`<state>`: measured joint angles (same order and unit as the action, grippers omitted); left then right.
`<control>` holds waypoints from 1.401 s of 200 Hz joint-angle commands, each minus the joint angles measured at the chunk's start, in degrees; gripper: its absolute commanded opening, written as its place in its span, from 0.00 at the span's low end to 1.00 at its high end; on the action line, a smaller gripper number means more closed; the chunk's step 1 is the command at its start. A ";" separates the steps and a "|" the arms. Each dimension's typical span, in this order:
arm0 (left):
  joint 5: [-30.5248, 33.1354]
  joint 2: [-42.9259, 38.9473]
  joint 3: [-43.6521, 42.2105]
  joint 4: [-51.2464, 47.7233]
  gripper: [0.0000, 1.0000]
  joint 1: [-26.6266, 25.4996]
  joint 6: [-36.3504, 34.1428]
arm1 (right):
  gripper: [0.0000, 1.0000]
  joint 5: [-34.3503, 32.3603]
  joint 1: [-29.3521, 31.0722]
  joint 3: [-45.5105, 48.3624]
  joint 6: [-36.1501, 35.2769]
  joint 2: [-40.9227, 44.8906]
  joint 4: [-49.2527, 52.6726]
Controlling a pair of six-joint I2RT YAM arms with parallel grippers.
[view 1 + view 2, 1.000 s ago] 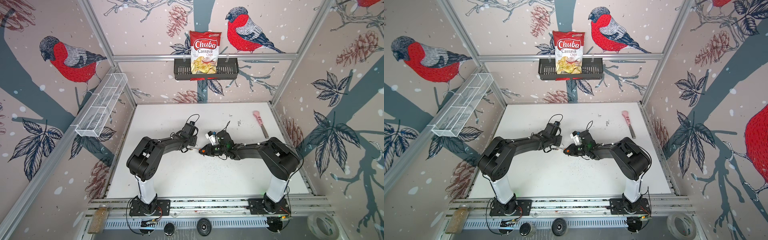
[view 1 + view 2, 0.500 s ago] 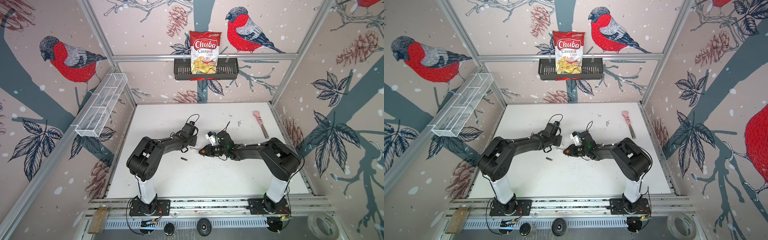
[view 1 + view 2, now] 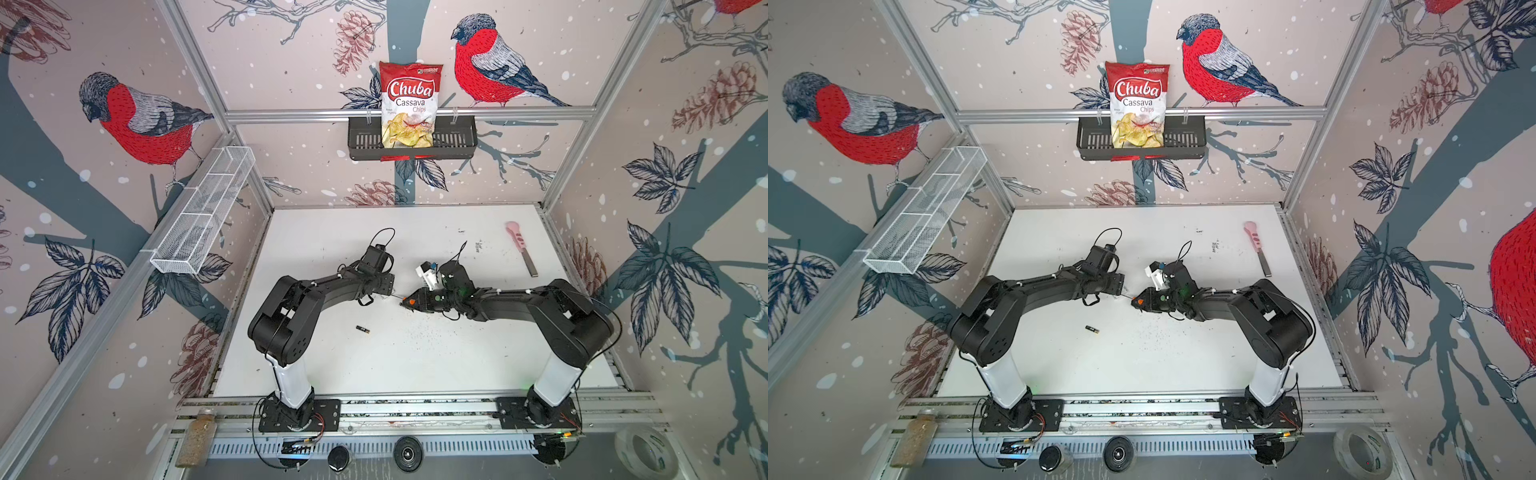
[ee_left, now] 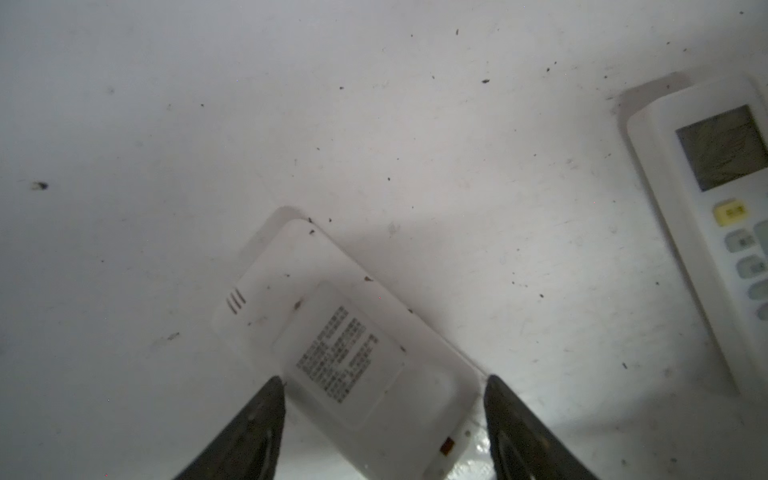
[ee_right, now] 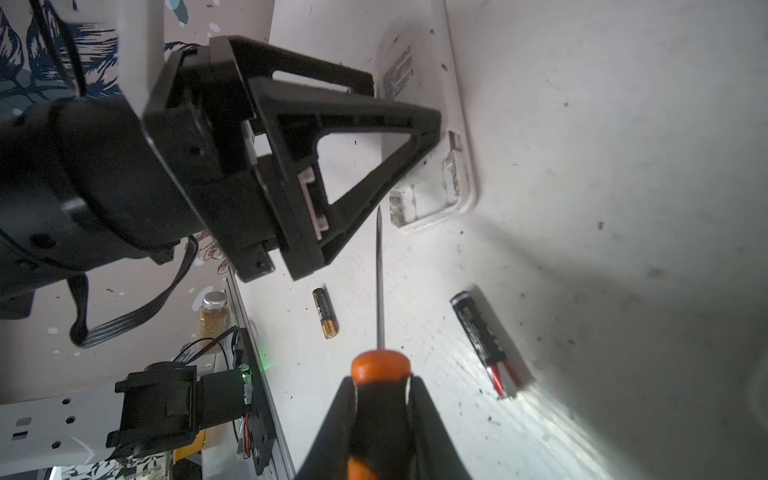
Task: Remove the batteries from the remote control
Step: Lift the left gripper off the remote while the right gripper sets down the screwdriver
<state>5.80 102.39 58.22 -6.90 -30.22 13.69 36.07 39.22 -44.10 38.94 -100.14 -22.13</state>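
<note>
The gold-ended battery (image 5: 325, 312) lies flat on the white table (image 3: 415, 365), off the open compartment end of the face-down remote (image 4: 349, 349) and well apart from it. Its long axis runs roughly in line with that remote's length, and its gold end is turned away from the remote. A second battery (image 5: 482, 332), black with a red-and-silver end, lies off the same end of the remote, also apart from it. It is slanted a little against the first, and its red-and-silver end likewise points away.

The left gripper (image 4: 384, 378) stands wide, one finger on each side of the face-down remote near its compartment end, and grips nothing. Whether the fingertips touch the remote's edges cannot be told. The right gripper (image 5: 383, 386) is clamped on the orange-and-black handle of a screwdriver (image 5: 380, 365). Its thin shaft points at the remote's open end, with the tip just short of it.

Only the left wrist view shows a second remote (image 4: 715, 232), screen and buttons up, lying apart from the face-down one. Only the right wrist view shows the second battery and the opened compartment. In both top views the arms hide the face-down remote. There the gold-ended battery (image 3: 363, 329) (image 3: 1092, 329) shows alone on the bare table, nearly crosswise, gold end toward the right arm's side, nearer the arm bases than the two grippers.
</note>
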 commanded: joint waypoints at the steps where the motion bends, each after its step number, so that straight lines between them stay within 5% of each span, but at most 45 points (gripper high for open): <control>1: 1.01 -1.58 0.80 -1.55 0.83 0.07 0.81 | 0.01 -0.73 -1.52 0.66 -1.64 2.14 0.69; 46: 3.68 -5.98 -0.34 -0.63 0.96 0.08 2.47 | 0.02 -6.37 -5.42 -0.23 -6.47 5.12 6.83; 167: 8.35 -13.74 -7.88 3.84 0.96 0.07 7.32 | 0.12 -23.75 0.02 -11.44 -14.80 -4.92 14.64; 234: 8.18 -14.81 -9.87 5.22 0.96 0.07 8.03 | 0.32 -26.60 2.43 -12.67 -15.82 -7.76 16.51; 280: 7.82 -15.28 -10.40 5.58 0.96 0.08 8.37 | 0.37 -27.70 3.01 -13.65 -15.91 -8.75 17.87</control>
<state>13.65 87.74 48.01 -2.96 -30.22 21.61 10.02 41.98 -57.43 23.77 -108.51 -6.59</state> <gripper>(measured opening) 0.963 0.363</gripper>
